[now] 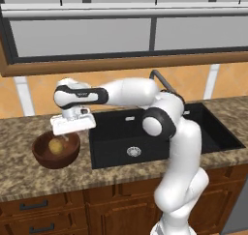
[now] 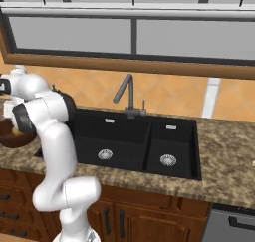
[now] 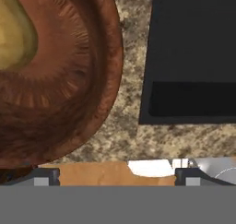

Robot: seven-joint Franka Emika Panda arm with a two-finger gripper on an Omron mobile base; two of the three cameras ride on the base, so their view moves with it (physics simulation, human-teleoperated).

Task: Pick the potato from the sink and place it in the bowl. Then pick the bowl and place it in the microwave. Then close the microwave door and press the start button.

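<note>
While its jaws are standing wide apart and holding nothing, the tool (image 1: 66, 132) is hovering just above the bowl (image 1: 56, 151), where the potato (image 1: 56, 145) is lying; the bowl is sitting on the surface (image 1: 29, 178) just left of the sink (image 1: 160, 132).

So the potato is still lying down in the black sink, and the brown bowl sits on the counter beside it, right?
Not quite. The potato already lies inside the bowl, as the left base view shows. The bowl does sit on the counter beside the black sink.
</note>
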